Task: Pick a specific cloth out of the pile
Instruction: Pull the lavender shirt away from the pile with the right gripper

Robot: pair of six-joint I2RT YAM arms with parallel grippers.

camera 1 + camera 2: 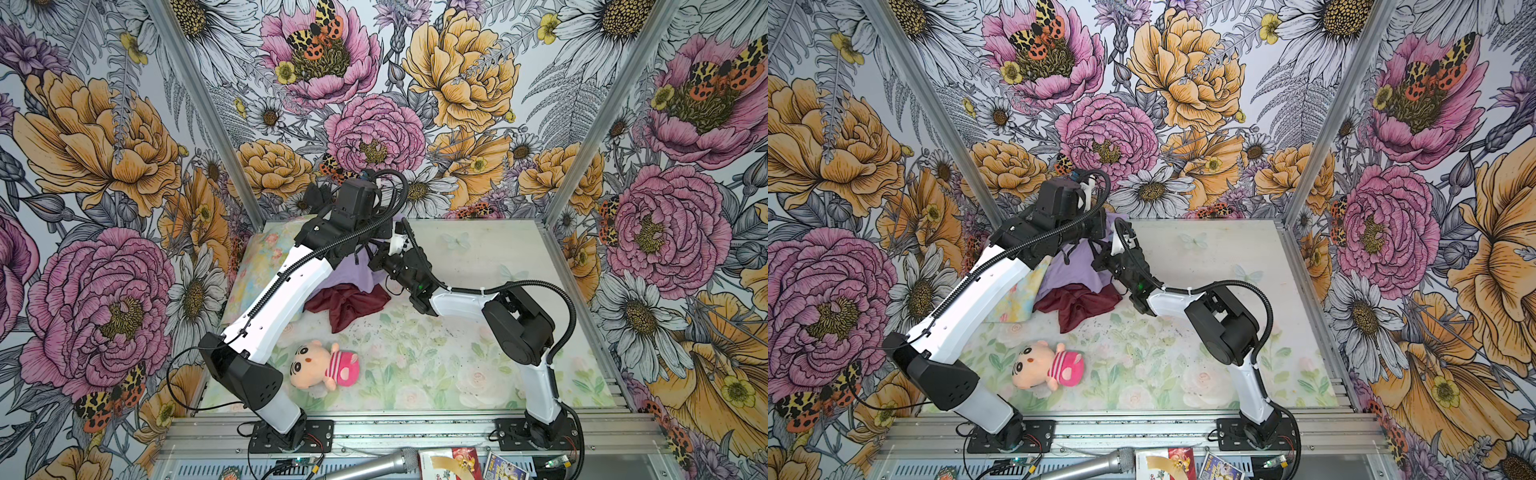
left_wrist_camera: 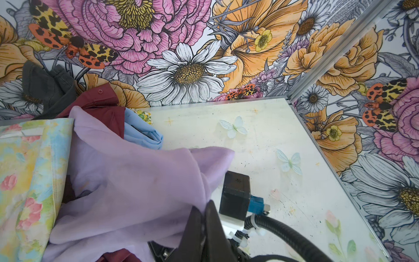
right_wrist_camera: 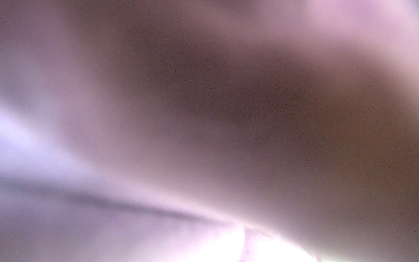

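Two arms work over one table [image 1: 461,253]. On it there is one pile [image 1: 1077,305] at the back left and one plush doll [image 1: 324,365] lying apart near the front. One microphone [image 1: 374,463] lies below the table's front rail.

The pile counts five kinds of fabric: one lavender cloth [image 1: 353,276], one maroon cloth [image 1: 345,305], one light blue cloth [image 2: 142,133], one dark grey cloth [image 2: 43,86] against the back wall, and one floral sheet [image 2: 27,170]. Maroon shows at two spots in the left wrist view; I cannot tell whether that is one piece.

The lavender cloth sits on top of the pile, between the two wrists, its lower hem lying on the maroon cloth. It is tented rather than flat: the peak points up to the left gripper [image 2: 205,208] and the sides fall away from it. In both top views its visible part spreads more left to right than front to back, though the arms hide much of it. One corner sticks out over the bare table beside the right arm's wrist camera [image 2: 235,197].

The left jaws stand almost together with a lavender fold pinched at their tips. The right gripper [image 1: 371,259] is pushed into the cloth's right side; its jaws are closed, but the fabric hides whether they hold a fold. The right wrist view is only blurred lavender.
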